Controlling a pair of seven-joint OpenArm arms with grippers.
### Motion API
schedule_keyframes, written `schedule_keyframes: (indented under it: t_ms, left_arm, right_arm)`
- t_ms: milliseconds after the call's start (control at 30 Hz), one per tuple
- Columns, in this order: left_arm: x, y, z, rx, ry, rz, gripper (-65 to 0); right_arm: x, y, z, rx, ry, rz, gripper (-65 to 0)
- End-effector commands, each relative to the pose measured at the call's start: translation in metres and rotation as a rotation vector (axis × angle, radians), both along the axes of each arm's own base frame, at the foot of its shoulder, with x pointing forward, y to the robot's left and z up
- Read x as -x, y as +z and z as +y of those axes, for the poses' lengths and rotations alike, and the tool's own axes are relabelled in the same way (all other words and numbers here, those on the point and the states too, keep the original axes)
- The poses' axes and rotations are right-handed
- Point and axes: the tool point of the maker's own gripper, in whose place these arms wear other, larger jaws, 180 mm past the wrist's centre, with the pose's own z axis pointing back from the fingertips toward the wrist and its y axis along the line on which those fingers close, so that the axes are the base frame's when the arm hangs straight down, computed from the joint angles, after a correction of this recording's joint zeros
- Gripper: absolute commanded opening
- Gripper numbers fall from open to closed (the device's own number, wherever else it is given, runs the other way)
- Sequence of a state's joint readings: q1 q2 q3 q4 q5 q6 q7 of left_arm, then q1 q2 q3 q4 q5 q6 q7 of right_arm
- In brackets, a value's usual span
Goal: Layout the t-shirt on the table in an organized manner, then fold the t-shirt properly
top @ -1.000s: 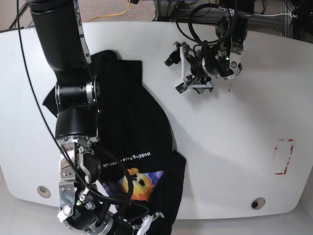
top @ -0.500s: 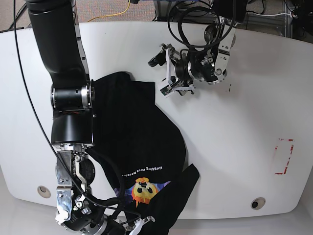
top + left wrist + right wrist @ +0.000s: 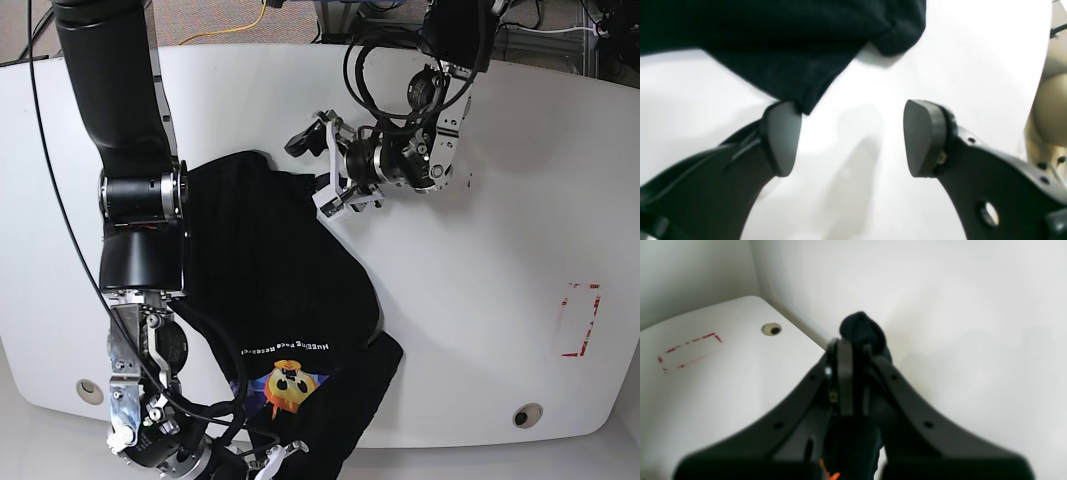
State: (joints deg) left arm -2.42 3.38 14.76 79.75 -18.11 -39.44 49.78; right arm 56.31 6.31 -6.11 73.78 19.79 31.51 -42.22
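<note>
Base view showed the shirt [image 3: 285,300] lying crumpled on the left half of the table [image 3: 480,300], its print [image 3: 287,382] near the front edge and its lower part held up by the right gripper. Compared with a second earlier, the cloth had slid toward the front and its far edge had drawn nearer the middle, while the print had dropped lower. The left gripper [image 3: 318,170] had moved closer to the shirt's far corner and stood just beside it, fingers spread wide with nothing between them. The right gripper [image 3: 268,462] had shifted slightly to the left. Left wrist view showed what the base view could not: one pad [image 3: 781,138] above the shirt's corner [image 3: 806,100], the other [image 3: 922,138] over bare table. Right wrist view showed the right gripper [image 3: 853,353] clenched on a bunch of black cloth [image 3: 862,328], with the red tape [image 3: 688,350] and a ringed hole [image 3: 771,329] behind.
</note>
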Motion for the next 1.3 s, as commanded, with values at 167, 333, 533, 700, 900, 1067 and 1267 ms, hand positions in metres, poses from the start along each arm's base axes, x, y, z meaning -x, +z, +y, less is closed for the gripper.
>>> schedule_keyframes:
  t_ms: [167,333,533,700,900,1067,1267]
  left_arm:
    - [-0.008,-0.01,0.001,-0.046,0.028,0.021,-21.2]
    - [-0.003,-0.022,-0.004,-0.044,0.027,0.073,-33.6]
    - [-0.014,-0.032,-0.01,-0.023,0.072,0.108,-62.1]
    - [-0.022,-0.04,-0.005,-0.032,0.175,0.135,-65.0]
    - [-0.037,-0.012,-0.003,-0.001,0.21,0.04,-65.0]
    - [-0.042,0.014,0.022,-0.037,0.213,-0.066,-65.0]
    - [-0.048,0.043,0.055,-0.119,0.2,-0.165,-65.0]
  right_arm:
    - [0.001,0.039,-0.001,-0.038,0.007,-0.091,-65.0]
    - [0.001,0.04,-0.003,-0.046,0.002,-0.092,-65.0]
    - [0.0,0.046,-0.016,-0.09,-0.022,-0.099,-65.0]
    - [-0.001,0.047,-0.019,-0.095,-0.026,-0.1,-65.0]
    - [0.001,0.048,-0.021,-0.085,-0.032,-0.099,-65.0]
    - [0.005,0.058,-0.025,-0.088,-0.043,-0.123,-65.0]
    - [0.004,0.061,-0.04,-0.085,-0.07,-0.132,-65.0]
